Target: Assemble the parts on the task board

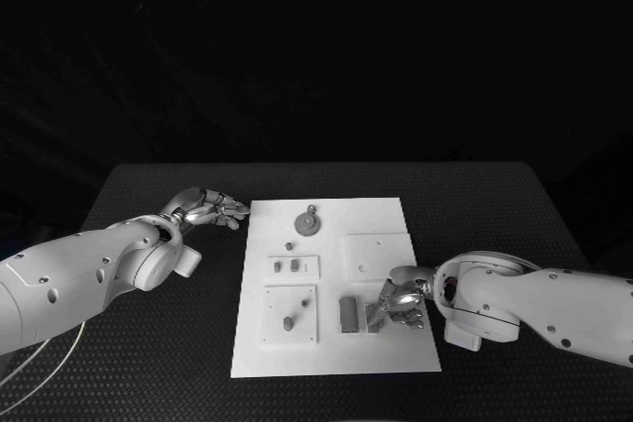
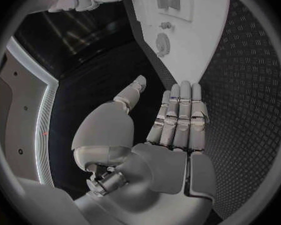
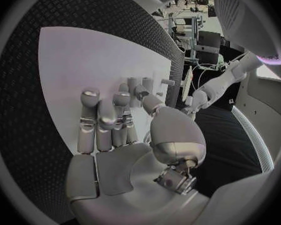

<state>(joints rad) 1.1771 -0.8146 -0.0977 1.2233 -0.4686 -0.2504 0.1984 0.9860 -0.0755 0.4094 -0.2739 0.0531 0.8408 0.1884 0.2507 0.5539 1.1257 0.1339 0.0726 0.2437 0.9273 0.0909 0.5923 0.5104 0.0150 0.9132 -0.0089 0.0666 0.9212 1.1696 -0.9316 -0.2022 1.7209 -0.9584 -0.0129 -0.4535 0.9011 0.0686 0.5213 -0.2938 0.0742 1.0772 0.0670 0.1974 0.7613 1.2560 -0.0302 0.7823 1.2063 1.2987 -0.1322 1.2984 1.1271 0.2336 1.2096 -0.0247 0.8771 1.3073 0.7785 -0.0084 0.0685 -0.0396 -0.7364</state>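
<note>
Proximity favours the right hand: it hovers over the near right part of the task board, fingers closed on a grey block, with an upright grey bar just to its left, long axis running near to far. The left hand rests open and empty off the board's far left corner.

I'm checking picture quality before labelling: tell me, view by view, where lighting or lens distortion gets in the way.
Head view: the white board is bright, the room beyond the table black. Left wrist view: fisheye bends the board's edges; left hand evenly lit. Right wrist view: the right hand hides part of the board, which looks washed out.
</note>
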